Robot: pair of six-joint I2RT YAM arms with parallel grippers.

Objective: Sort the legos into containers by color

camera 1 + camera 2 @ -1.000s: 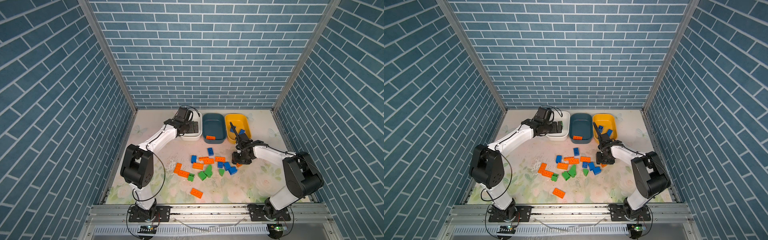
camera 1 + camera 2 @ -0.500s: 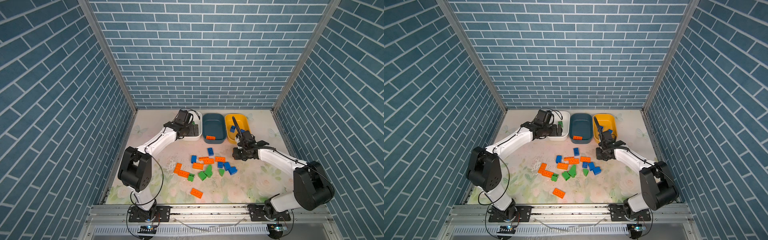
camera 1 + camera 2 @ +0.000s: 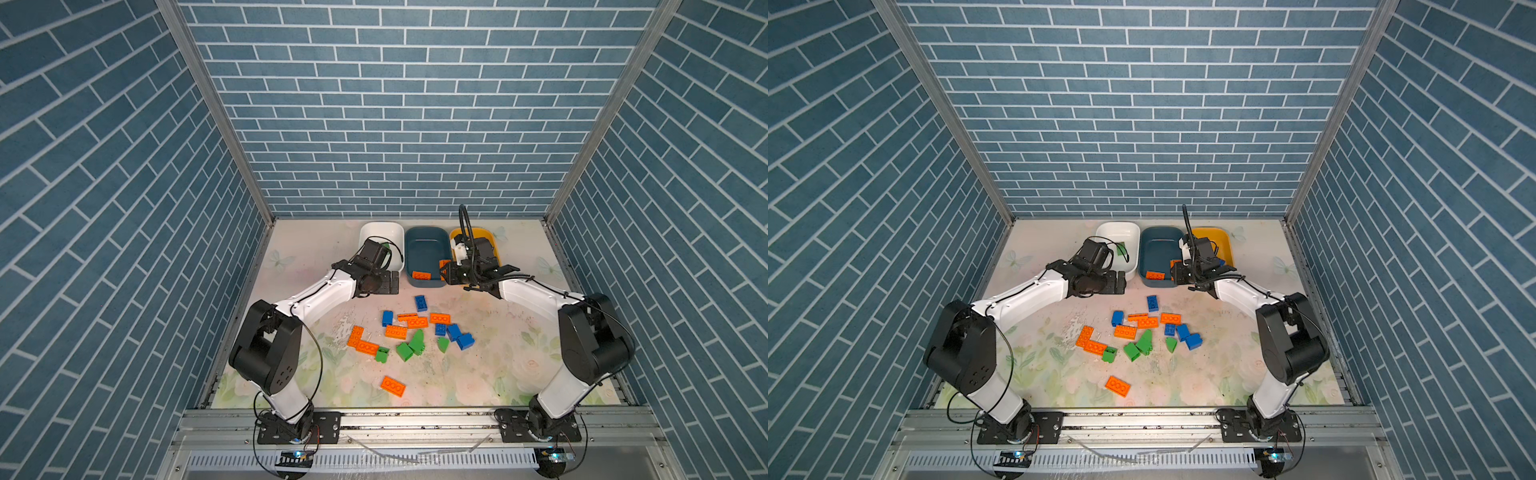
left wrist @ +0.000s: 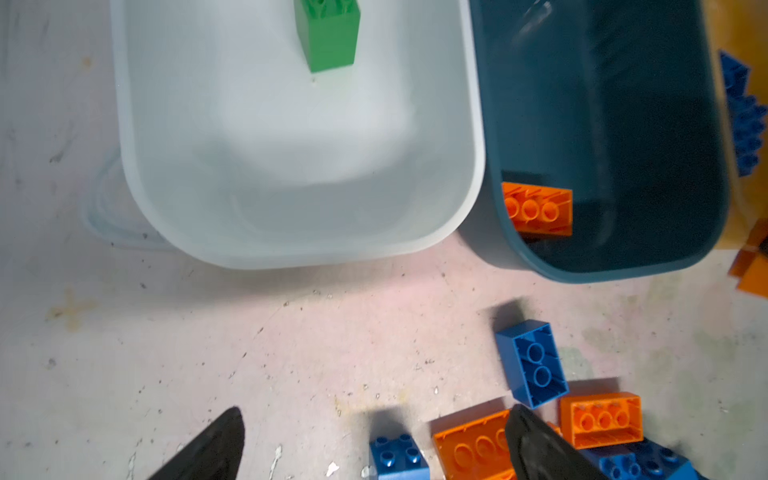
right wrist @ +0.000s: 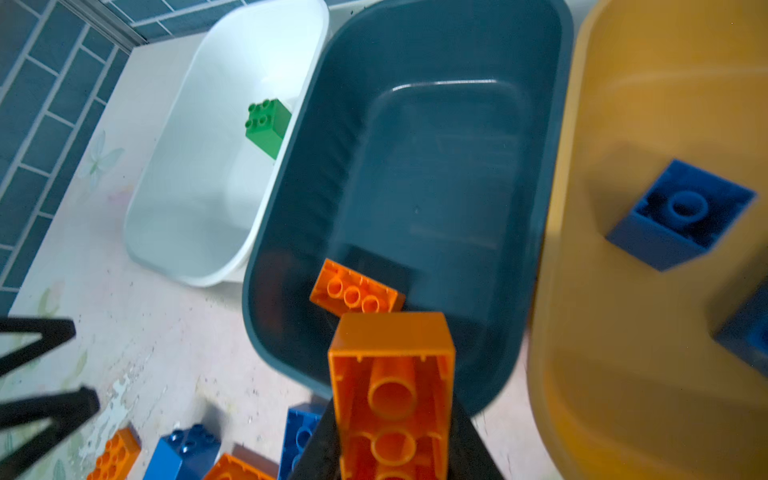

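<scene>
**A:** Where is the orange brick (image 5: 390, 365)?
**B:** It's in the right jaws, clamped across its narrow width with the hollow underside showing. It hangs at the near rim of the teal tub (image 5: 436, 174), where another orange plate (image 5: 357, 291) lies.
**A:** How will it handle?
**B:** Light, stiff and slick, I'd judge. The flat long walls are the place to hold.
**A:** And the left jaws?
**B:** Wide and empty, over the tabletop (image 4: 208, 332) before the white tub (image 4: 291, 166). The loose legos (image 3: 411, 328) are near.
</scene>
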